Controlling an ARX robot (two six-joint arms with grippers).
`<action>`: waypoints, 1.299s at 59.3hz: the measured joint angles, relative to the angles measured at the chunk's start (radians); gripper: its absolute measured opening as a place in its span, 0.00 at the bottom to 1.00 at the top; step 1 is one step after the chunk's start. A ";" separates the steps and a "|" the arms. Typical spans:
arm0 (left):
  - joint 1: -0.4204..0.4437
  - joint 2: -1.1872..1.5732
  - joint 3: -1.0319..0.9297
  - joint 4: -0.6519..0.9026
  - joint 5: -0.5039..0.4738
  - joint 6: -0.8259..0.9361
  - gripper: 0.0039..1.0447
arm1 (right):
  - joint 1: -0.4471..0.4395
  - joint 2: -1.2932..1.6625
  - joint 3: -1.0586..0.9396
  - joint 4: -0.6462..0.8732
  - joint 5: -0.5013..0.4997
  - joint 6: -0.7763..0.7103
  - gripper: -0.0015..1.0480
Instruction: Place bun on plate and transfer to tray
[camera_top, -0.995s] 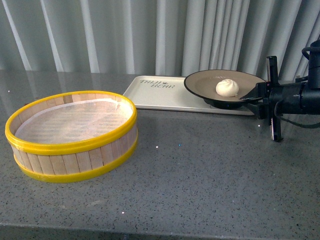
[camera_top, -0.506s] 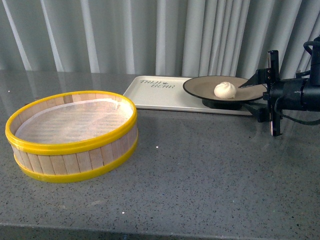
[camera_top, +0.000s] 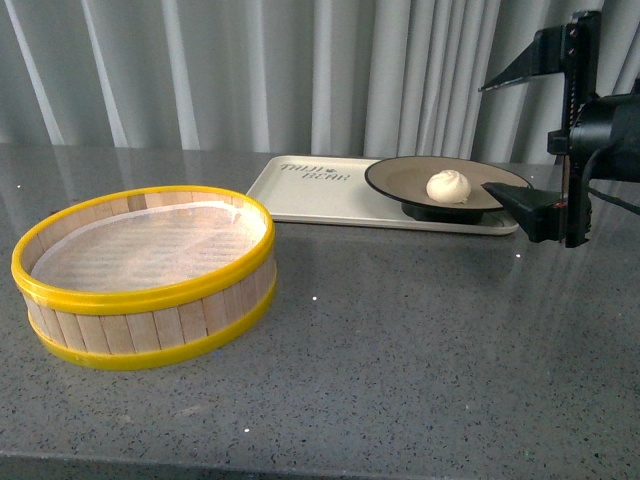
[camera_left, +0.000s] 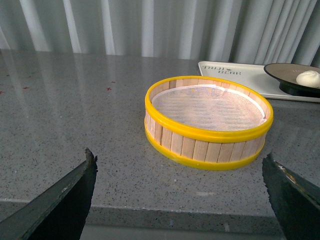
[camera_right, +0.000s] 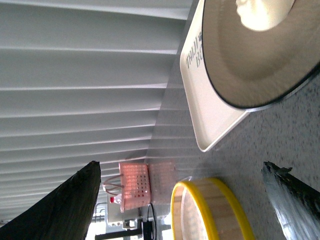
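A grey speckled countertop (camera_top: 400, 340) is filling the front view, with pale pleated curtains (camera_top: 250, 70) hanging behind it. Taking the counter's middle as a clock centre, a round wooden steamer (camera_top: 145, 272) with yellow rims is sitting empty at about nine o'clock, and the cream tray (camera_top: 325, 190) is lying at about one o'clock, near the curtains. The plate (camera_top: 400, 180) is now resting on the tray's right part, sitting level, whereas a second ago it was being held tilted by its right edge over that spot. The bun (camera_top: 449, 186) is sitting on the plate, at its middle. The right gripper (camera_top: 535, 135) is the thing that has changed most: half a second ago its fingers were closing around the plate's rim, and now they are spread wide, one finger raised well above the plate and the other lying low just beside the rim, seemingly no longer gripping it. The right wrist view is agreeing, showing both dark fingers far apart with the plate, tray and bun beyond them. The left gripper (camera_left: 180, 195) is hanging wide open and empty, well away from the steamer. Judging from this, the transfer is looking essentially complete, with only the right arm's retreat remaining.
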 joint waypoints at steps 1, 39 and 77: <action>0.000 0.000 0.000 0.000 0.000 0.000 0.94 | 0.003 -0.025 -0.024 0.000 0.000 -0.008 0.92; 0.000 0.000 0.000 0.000 0.000 0.000 0.94 | -0.153 -1.155 -0.951 -0.489 0.269 -0.732 0.90; 0.000 -0.001 0.000 0.000 0.000 0.000 0.94 | -0.074 -1.538 -1.060 -0.301 0.446 -1.400 0.02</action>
